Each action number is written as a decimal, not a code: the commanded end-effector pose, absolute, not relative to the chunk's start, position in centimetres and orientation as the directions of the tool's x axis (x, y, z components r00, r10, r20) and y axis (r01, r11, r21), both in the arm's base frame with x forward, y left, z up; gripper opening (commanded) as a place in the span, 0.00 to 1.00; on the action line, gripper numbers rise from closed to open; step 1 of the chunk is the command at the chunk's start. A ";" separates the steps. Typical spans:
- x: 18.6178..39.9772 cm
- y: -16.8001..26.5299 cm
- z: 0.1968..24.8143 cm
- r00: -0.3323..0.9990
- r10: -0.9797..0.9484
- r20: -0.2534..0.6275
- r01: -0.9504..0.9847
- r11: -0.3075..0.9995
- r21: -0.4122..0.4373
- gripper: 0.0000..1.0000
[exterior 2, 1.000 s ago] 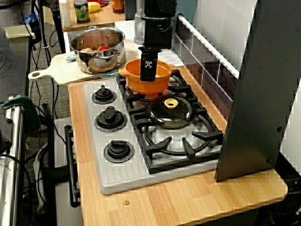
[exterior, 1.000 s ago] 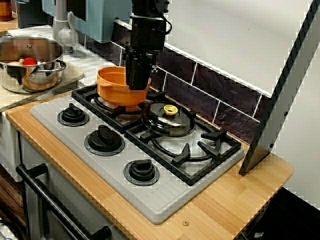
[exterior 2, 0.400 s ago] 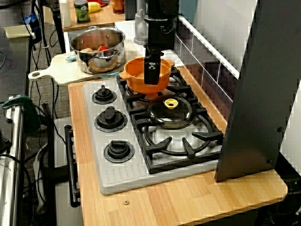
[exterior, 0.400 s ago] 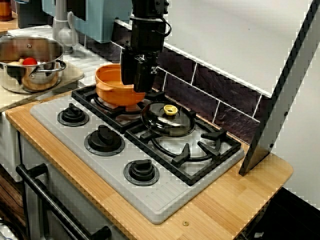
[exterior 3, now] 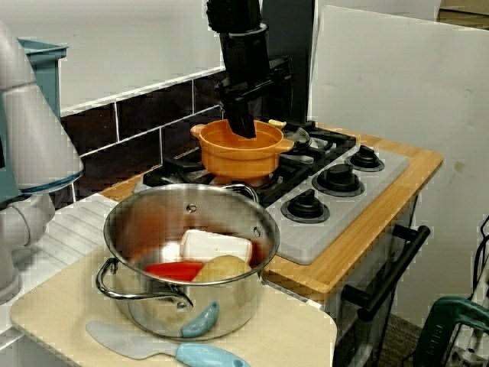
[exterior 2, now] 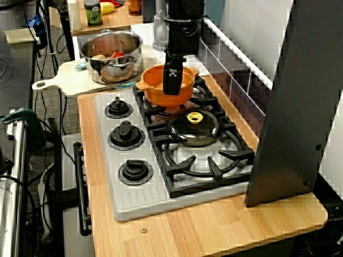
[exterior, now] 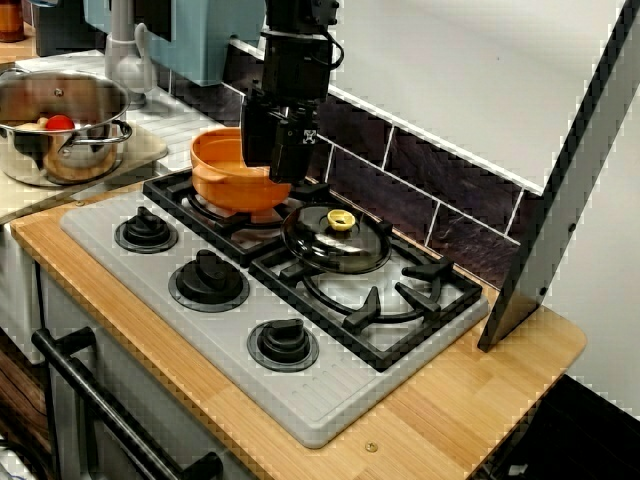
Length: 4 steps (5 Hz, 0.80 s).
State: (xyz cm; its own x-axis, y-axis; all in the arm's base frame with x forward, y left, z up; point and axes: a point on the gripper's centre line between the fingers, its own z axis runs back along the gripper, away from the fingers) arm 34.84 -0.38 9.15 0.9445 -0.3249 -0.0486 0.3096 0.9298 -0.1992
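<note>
**Item 1: my black two-finger gripper (exterior: 271, 172).** I am hanging it upright over the far rim of the pot, fingers spread and grasping nothing. I cannot tell whether a fingertip is grazing the rim.

**Item 2: round orange cooking pot with two side handles (exterior: 225, 182).** It is sitting level on the back burner grate of the grey gas hob (exterior: 230, 345), at the end nearest the steel pot. It is uncovered, with nothing showing inside.

**Item 3: dark glass lid with a yellow knob (exterior: 335, 240).** It is lying flat on the grate just beside the orange pot, apart from my gripper.

**Item 4: shiny steel stockpot (exterior 3: 229, 302).** It is standing on a pale cutting board (exterior 3: 294, 340), holding food pieces. A light-blue spatula (exterior 3: 183, 354) is lying in front of it.

**Status, as I judge it.** The orange pot is standing on its own, free of my grip. Its lid is not on it.
</note>
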 end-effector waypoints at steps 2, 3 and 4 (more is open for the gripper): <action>34.9 -3.0 15.7 0.922 -0.383 0.058 0.385 0.889 -0.248 1.00; 34.0 -4.5 16.2 0.910 -0.408 0.074 0.413 0.876 -0.248 1.00; 33.3 -6.7 15.6 0.912 -0.394 0.118 0.408 0.901 -0.147 1.00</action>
State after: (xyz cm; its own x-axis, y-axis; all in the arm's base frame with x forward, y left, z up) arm 33.35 -6.63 13.25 0.9182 -0.3937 0.0436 0.3952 0.9030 -0.1687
